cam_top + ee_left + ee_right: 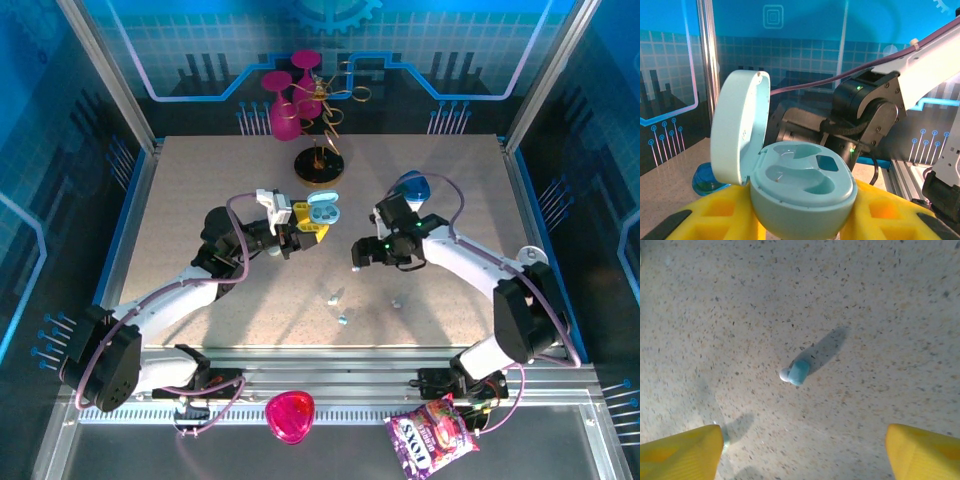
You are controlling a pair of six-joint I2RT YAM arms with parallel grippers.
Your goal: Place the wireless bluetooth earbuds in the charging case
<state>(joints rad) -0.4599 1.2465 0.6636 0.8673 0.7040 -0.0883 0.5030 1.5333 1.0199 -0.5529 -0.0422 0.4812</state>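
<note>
Earbuds [333, 297] lie loose on the speckled table [180, 180], tiny pale blue-white specks in the top view, near the front edge and between the two arms. The right wrist camera looks straight down on one earbud [796, 372]: a pale blue body with a whitish rounded tip, lying on its side and casting a long shadow. The right fingers [925, 452] stand wide apart to either side of it, gripping nothing.

The charging case [800, 185] is a smooth light blue pebble. Its lid stands open on a hinge at the left, and two hollow wells and a small dark square show inside. The left fingers [715, 212] are closed on its lower half, holding it near the table's middle, just left of the right fingers.

From above the earbuds are too small to tell stem from head. In the right wrist view a faint speck beside the left fingertip cannot be identified. A blue dish [412, 186] sits partly hidden behind the right arm.

Bare table surrounds the loose earbuds. Pink glasses [285, 105] and a wire stand [320, 160] sit at the far edge, well apart from them. A pink dish [290, 415] and a candy bag [432, 435] lie beyond the front rail.
</note>
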